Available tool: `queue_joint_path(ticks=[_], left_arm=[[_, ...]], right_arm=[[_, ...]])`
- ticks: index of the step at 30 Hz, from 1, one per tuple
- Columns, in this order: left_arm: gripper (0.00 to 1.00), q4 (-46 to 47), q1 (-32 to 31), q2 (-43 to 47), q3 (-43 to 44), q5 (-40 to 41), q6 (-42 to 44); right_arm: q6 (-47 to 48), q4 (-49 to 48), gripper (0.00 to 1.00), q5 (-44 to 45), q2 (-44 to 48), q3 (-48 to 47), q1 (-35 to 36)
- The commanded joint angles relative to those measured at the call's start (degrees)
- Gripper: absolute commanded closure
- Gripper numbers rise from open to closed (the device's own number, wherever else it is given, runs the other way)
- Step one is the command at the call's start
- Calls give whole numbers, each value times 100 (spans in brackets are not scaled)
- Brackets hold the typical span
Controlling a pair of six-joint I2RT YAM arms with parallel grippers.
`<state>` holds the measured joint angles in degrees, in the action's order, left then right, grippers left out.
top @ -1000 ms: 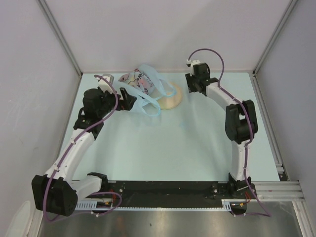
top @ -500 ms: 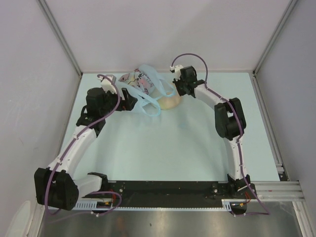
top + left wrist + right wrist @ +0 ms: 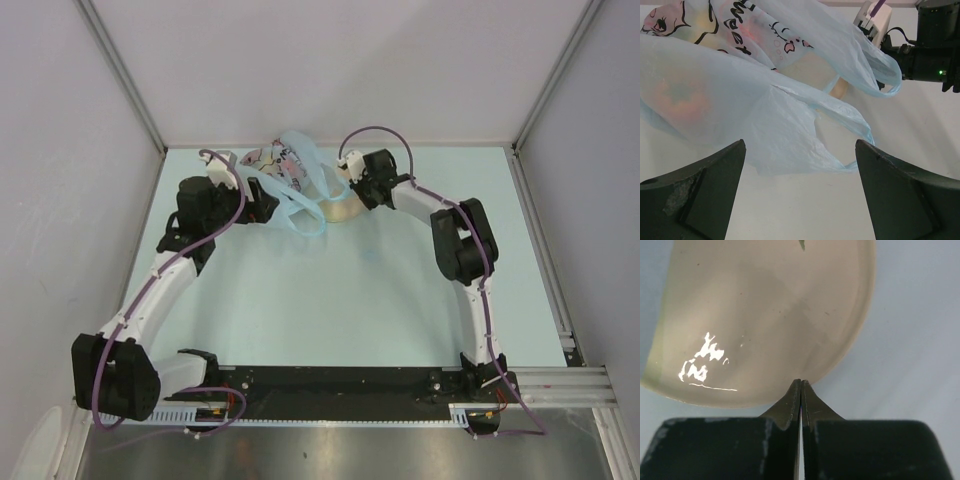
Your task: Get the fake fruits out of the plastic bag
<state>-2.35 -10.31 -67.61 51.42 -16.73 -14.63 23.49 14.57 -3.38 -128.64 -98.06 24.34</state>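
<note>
The left claw (image 3: 800,150) is wide open, with nothing between its two dark fingers (image 3: 715,175). It sits high over the bench (image 3: 330,290). Right in front of it lies the plastic bag (image 3: 740,100), light blue and crinkly, and the bag's near edge shows on the bench below, between the two fingers. The fake fruits (image 3: 680,97) are inside the bag. A round orange-red one shows through the thin plastic ahead and to the left of the claw. Farther back, under the white patch with the little drawings, there are soft yellow and red shapes, too blurry to name. One loop handle (image 3: 885,75) of the bag reaches out ahead and to the right, up to the black end of the right arm.

The right claw (image 3: 801,382) is shut tight. Its two fingers press flat on each other and hold nothing. Its tips sit just over the near rim of the round tan plate (image 3: 765,315), which spreads out in front of the claw. From above, the right claw (image 3: 352,190) is just beside the bag (image 3: 290,170), and the plate (image 3: 340,208) lies partly under the bag's handles.
</note>
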Motion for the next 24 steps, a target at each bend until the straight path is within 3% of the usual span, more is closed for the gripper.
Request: queue_joint_path(ticks=[1, 10, 16, 24], left_arm=[[4, 209, 29, 161, 123, 3, -66], [4, 165, 29, 380, 17, -41, -171], [4, 112, 29, 381, 219, -181, -470], [5, 7, 2, 293, 509, -146, -558]], right_arm=[[507, 310, 100, 65, 49, 392, 185], [999, 556, 100, -23, 111, 691, 264], [1888, 1976, 100, -31, -118, 718, 352], [1624, 2427, 100, -638, 962, 2062, 352]])
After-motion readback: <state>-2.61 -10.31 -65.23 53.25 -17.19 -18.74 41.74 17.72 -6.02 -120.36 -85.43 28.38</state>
